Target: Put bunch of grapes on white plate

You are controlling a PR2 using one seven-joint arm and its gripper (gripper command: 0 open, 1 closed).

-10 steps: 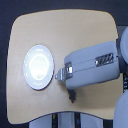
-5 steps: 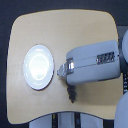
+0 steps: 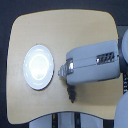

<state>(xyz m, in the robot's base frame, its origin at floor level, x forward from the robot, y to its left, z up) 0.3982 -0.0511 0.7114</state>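
We see the grey-white arm's gripper (image 3: 71, 92), jaw opening indiscernible, at the dark purple bunch of grapes (image 3: 72, 94); next: secure it and carry it to the round glossy white plate (image 3: 38, 67).

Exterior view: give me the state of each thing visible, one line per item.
white plate: bare, nothing on it.
bunch of grapes: on the table, off the plate, partly under the arm.
tool: beside the plate's rim; open or shut cannot be told.
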